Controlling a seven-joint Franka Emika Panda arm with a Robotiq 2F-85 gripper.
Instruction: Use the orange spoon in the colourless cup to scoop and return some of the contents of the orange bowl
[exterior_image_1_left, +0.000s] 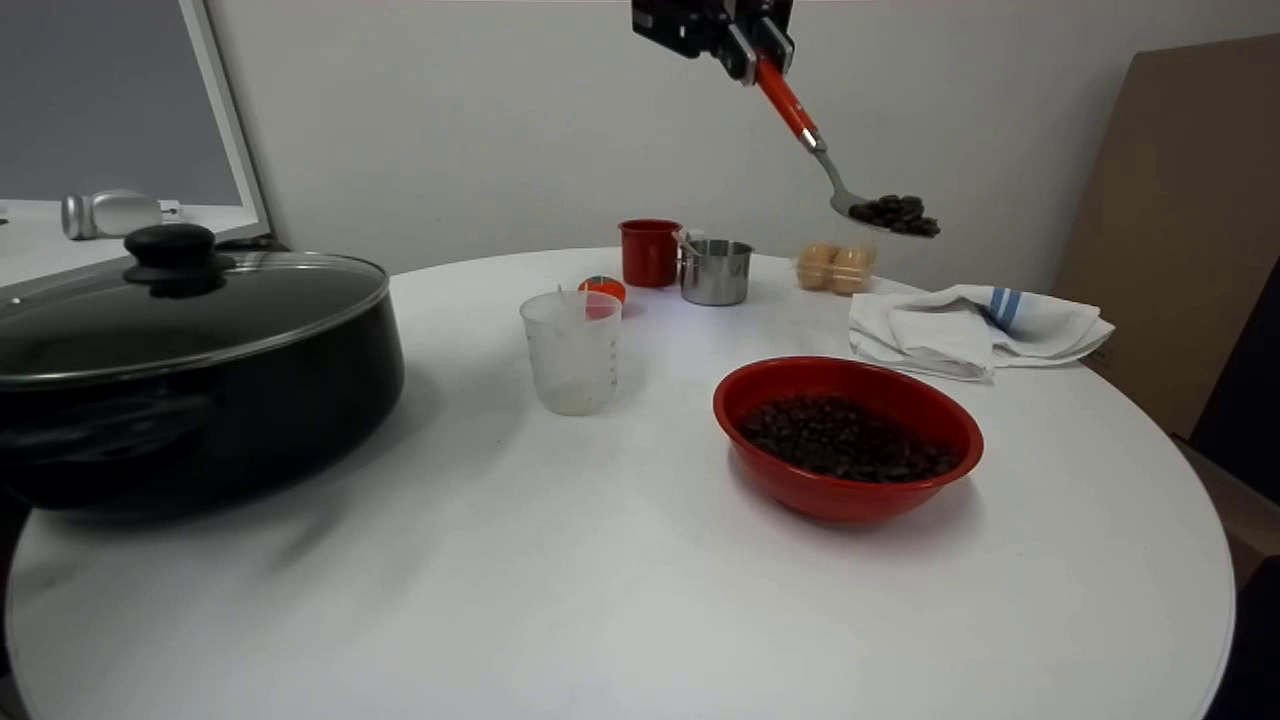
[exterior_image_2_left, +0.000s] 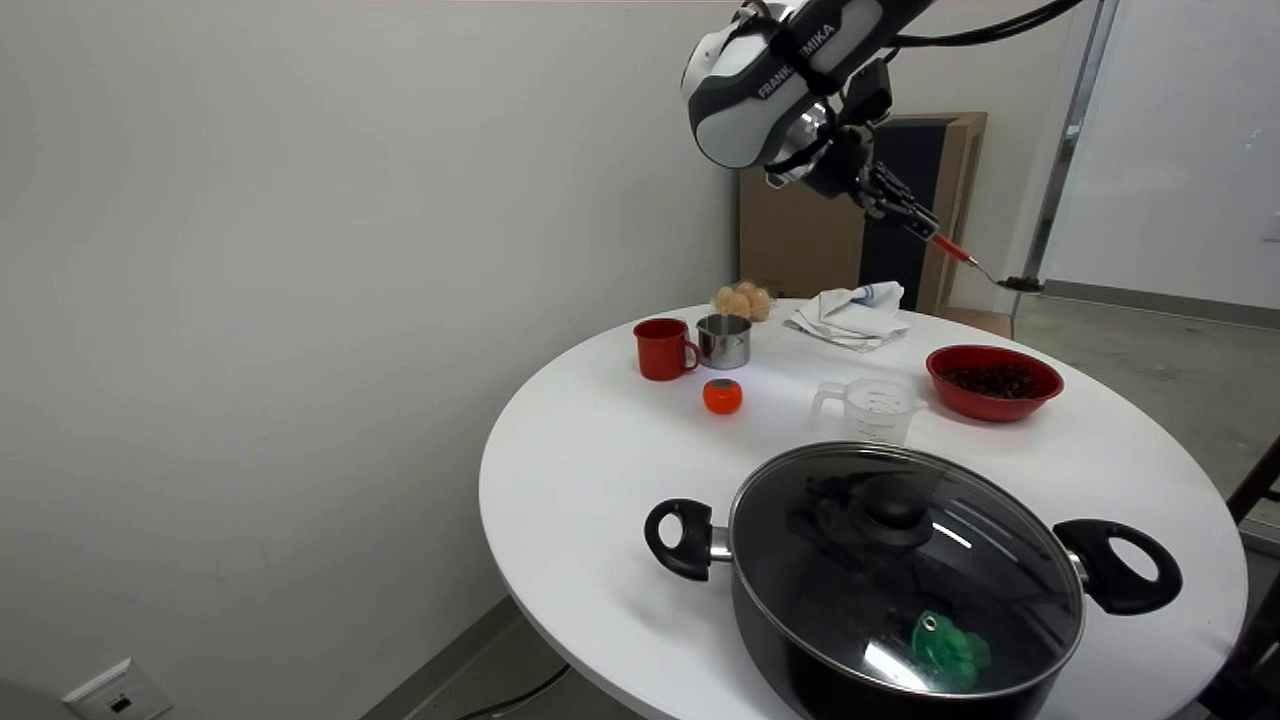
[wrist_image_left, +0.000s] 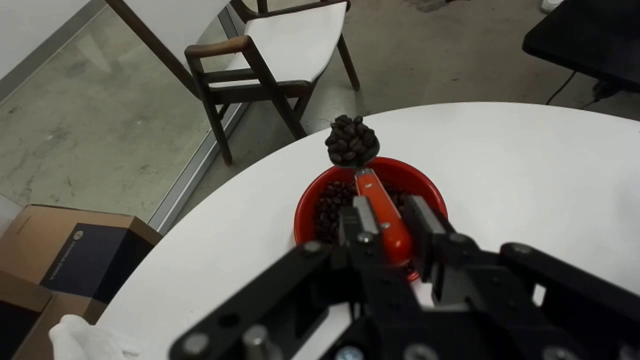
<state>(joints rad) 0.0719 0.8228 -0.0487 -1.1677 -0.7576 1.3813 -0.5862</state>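
Observation:
My gripper (exterior_image_1_left: 762, 62) is shut on the red-orange handle of the orange spoon (exterior_image_1_left: 787, 103). It also shows in an exterior view (exterior_image_2_left: 930, 230) and in the wrist view (wrist_image_left: 394, 215). The spoon's silver scoop points away from the gripper and bears a heap of dark contents (wrist_image_left: 351, 139). The spoon is held high above the table, over the orange bowl (wrist_image_left: 304, 215) in the wrist view. The bowl (exterior_image_1_left: 850, 500) holds more dark pieces (exterior_image_1_left: 840, 440) and sits on the table. The colourless cup (exterior_image_1_left: 572, 355) stands upright beside the bowl, out of the wrist view; it also shows in an exterior view (exterior_image_2_left: 880, 412).
A large black lidded pot (exterior_image_2_left: 900, 580) stands near the cup. A red cup (exterior_image_1_left: 650, 252), a shiny metal cup (exterior_image_1_left: 716, 272), an orange-red fruit (exterior_image_2_left: 722, 396), a clear pack of round tan items (exterior_image_1_left: 836, 268) and a white cloth (exterior_image_1_left: 960, 330) are on the round white table (exterior_image_1_left: 600, 600).

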